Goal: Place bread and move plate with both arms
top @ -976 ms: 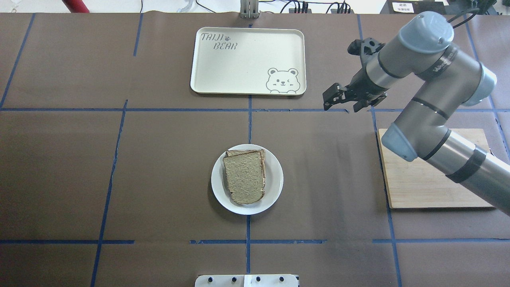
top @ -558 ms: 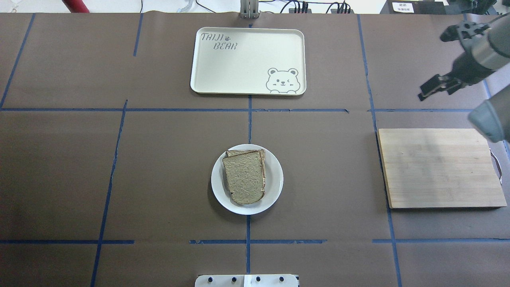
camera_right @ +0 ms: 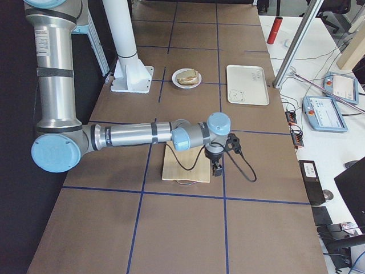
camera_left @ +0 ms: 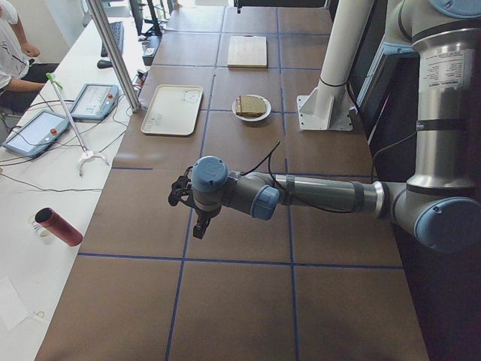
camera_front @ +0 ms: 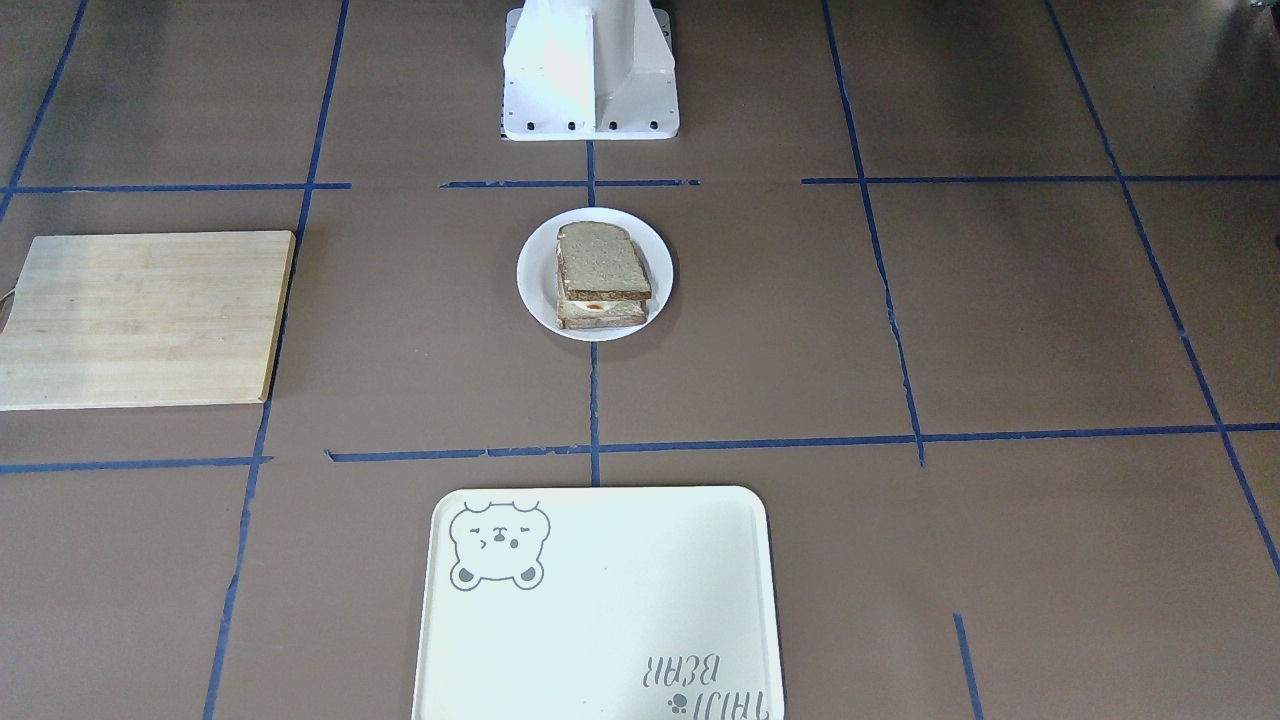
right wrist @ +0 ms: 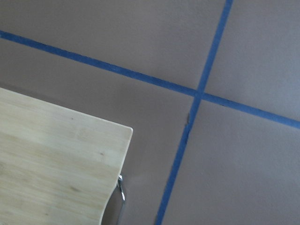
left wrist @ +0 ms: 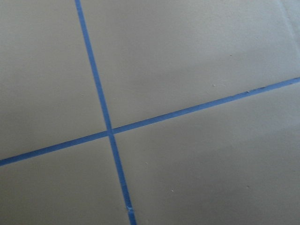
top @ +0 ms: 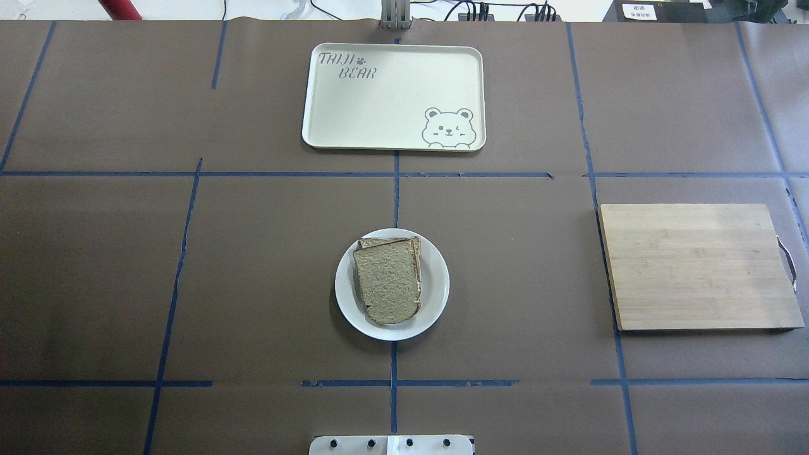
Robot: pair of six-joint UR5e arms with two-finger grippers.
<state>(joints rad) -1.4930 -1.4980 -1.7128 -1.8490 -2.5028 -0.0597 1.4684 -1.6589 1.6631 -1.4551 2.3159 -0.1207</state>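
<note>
**Both Grippers at the Table Ends; Bread Stacked on the Plate**

1. Left gripper [camera_left: 198, 228]: I see it only in the left side view. It points down above the bare table [top: 253, 253]. Its wrist camera shows only a crossing of blue tape [left wrist: 110, 132] beneath it. I cannot tell how far its fingers are parted, but they hold nothing.

2. Right gripper [camera_right: 217, 167]: I see it only in the right side view. It points down above the bare table just past the outer corner of the cutting board [top: 695, 265]. Its wrist camera shows one corner of the board and the metal handle [right wrist: 121, 192]. Here too I cannot tell the finger spacing, but the fingers hold nothing.

3. Bread [top: 387, 281]: it lies well apart from both grippers, between them. It rests flat on a lower slice [camera_front: 598, 318], slightly offset, with egg [camera_front: 595, 305] showing at the open edge. The stack sits on the plate [top: 436, 297].

4. Tray [top: 392, 95]: it lies well apart from either gripper, beyond the plate from the robot's base
</note>
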